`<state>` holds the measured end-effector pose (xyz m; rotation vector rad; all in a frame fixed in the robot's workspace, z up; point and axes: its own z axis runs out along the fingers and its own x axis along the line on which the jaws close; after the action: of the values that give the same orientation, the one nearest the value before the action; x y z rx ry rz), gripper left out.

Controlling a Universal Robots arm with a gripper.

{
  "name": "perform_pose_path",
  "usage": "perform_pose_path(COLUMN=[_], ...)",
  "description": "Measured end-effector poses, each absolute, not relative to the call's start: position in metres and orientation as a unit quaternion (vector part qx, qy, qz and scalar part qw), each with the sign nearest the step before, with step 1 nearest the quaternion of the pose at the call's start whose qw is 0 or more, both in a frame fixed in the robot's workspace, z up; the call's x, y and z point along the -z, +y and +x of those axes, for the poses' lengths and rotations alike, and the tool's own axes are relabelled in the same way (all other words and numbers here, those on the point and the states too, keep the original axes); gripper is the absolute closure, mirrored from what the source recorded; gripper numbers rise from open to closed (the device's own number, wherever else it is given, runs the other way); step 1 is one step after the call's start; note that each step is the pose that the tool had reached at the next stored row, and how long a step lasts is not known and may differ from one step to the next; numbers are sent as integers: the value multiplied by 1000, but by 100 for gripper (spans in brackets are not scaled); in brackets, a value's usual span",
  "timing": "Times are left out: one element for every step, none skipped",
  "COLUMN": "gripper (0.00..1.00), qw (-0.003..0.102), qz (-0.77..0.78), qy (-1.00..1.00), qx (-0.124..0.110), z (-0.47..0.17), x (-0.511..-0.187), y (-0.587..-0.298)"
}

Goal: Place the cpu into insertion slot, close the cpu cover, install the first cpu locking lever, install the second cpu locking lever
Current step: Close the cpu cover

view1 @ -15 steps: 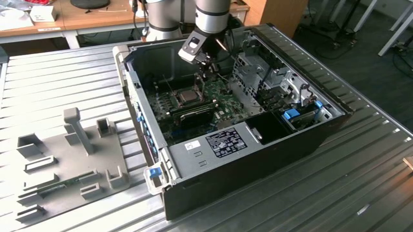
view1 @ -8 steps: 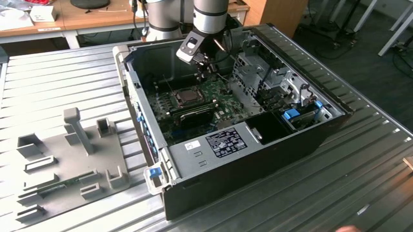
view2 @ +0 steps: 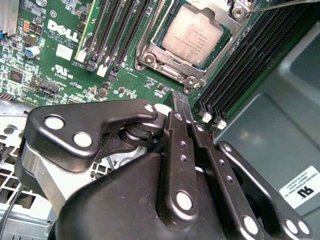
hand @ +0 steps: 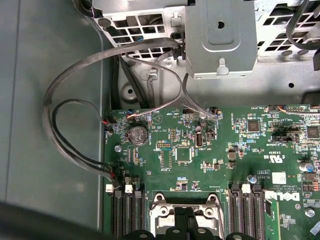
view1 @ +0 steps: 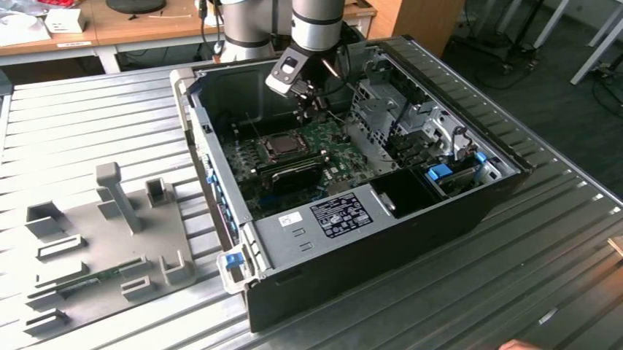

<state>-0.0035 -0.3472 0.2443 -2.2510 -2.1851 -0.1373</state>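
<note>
One gripper [view2: 180, 102], its two fingers pressed together, hovers low over one green circuit board [view2: 60, 65]. Just beyond its tips, one cpu [view2: 192, 35] lies flat in the insertion slot [view2: 141, 61], with one cpu cover [view2: 159, 37] lying down around it. One open computer case [view1: 389, 240] surrounds them.

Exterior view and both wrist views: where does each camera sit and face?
Exterior view: off the arm, high, looking down into the open computer case; the arm and gripper show.
First wrist view: on the wrist, facing the green board; the gripper shows.
Second wrist view: on the wrist, looking past the gripper at the cpu under the cpu cover.
Shared: both wrist views show the cpu cover.
</note>
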Motion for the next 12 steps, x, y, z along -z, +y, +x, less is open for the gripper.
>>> perform_pose_path(gripper=[89, 89, 89, 89, 89, 89, 89, 89, 89, 89, 89, 89], qw=[1, 1, 1, 1, 1, 1, 1, 0, 0, 0, 0, 0], qz=[-717, -717, -717, -717, -717, -717, -717, -717, -717, -717, -717, -717], qy=[-696, -696, -696, -696, -696, -696, -696, -696, -696, -696, -696, -696], qx=[44, 44, 44, 44, 44, 44, 44, 44, 44, 44, 44, 44], z=[-4, -3, -4, -4, -4, -5, -6, -8, -10, -12, -15, -17], x=[-244, -244, -244, -244, -244, -244, -244, -244, -244, -243, -243, -243], y=[-347, -347, -347, -347, -347, -347, -347, -347, -347, -347, -347, -347])
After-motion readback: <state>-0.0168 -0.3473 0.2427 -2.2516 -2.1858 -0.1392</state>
